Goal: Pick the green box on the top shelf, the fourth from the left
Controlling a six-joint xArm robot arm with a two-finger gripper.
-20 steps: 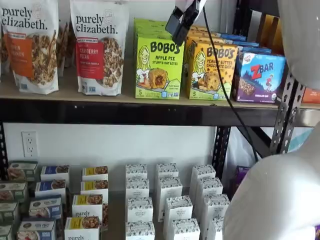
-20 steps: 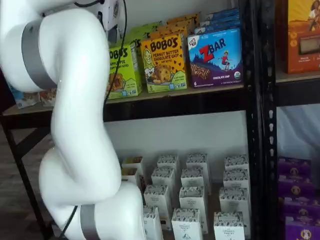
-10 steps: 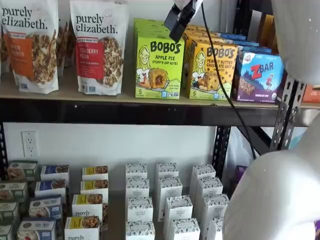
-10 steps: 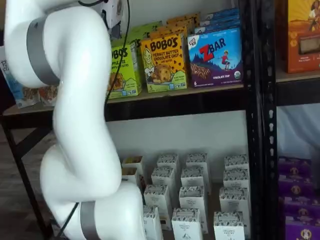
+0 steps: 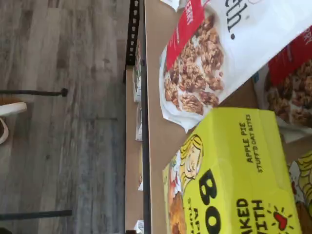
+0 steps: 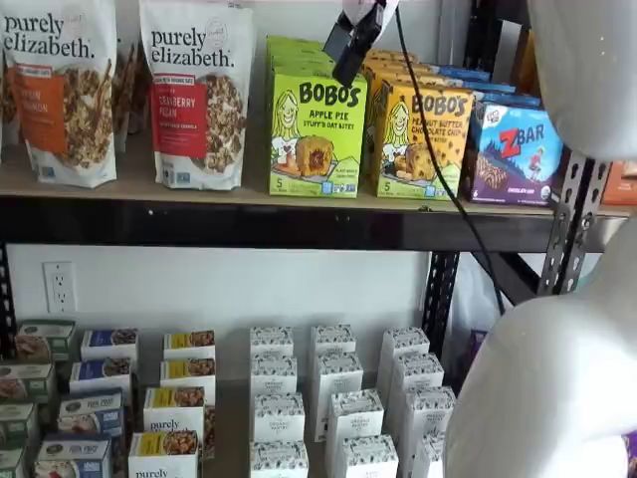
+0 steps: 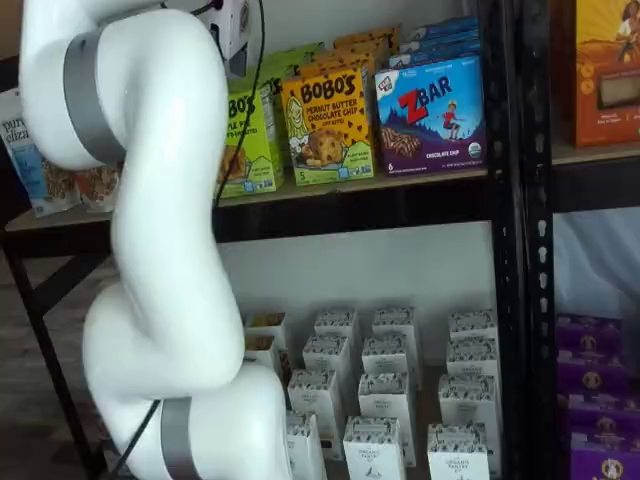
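Since a second ago the gripper (image 6: 354, 42) has drifted up and slightly left, hanging in a shelf view above the green box's (image 6: 316, 131) top right corner; its black fingers show side-on, so their spread cannot be told. That box stands upright on the top shelf (image 6: 229, 204), between a Purely Elizabeth granola bag (image 6: 196, 92) and the yellow-orange Bobo's box (image 6: 421, 139).

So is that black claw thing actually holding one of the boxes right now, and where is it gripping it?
Nothing is held. The gripper hangs above the green box, which stands on the top shelf. Whether its fingers are open cannot be told.
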